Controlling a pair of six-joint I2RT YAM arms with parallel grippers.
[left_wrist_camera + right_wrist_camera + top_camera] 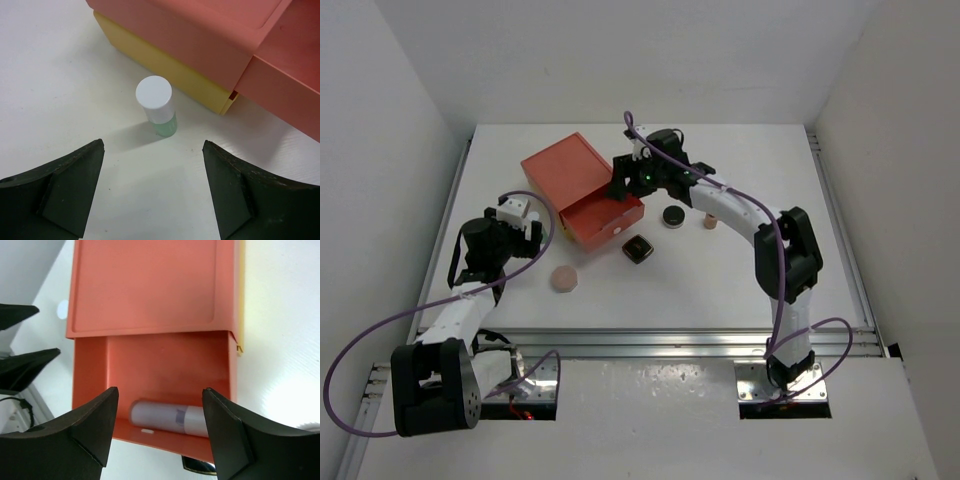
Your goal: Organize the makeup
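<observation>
My right gripper (160, 391) is open above the open orange-red drawer (90, 375); in the top view it (624, 183) hovers over the drawer (603, 217). A white cylindrical bottle (167, 418) lies on its side in the drawer, below the jaws. My left gripper (153, 145) is open and empty, with a small white-capped pale-green bottle (157, 104) standing upright just beyond its fingertips, beside the box. In the top view the left gripper (530, 222) is left of the box. On the table lie the pink round disc (564, 278), black square compact (638, 249), black round compact (672, 216) and tan bottle (710, 222).
The orange-red and yellow drawer box (565, 172) sits at the table's back left; its yellow base (165, 65) shows in the left wrist view. White walls close in the table on three sides. An aluminium rail (650, 345) runs along the near edge.
</observation>
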